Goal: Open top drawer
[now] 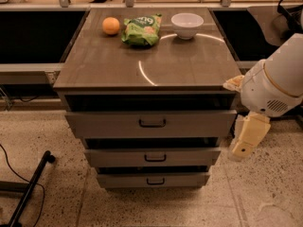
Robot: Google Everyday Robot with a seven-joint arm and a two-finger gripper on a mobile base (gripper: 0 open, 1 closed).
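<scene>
The top drawer is the widest of three grey-brown drawer fronts under the cabinet top, with a small black bar handle at its centre. A dark gap shows above its front. My gripper hangs at the end of the white arm, to the right of the cabinet. It is level with the top and middle drawer fronts and just off the top drawer's right end. It is well to the right of the handle and touches nothing.
The middle drawer and the bottom drawer sit below, each narrower. On the cabinet top lie an orange, a green snack bag and a white bowl. A black stand leg lies on the floor at the left.
</scene>
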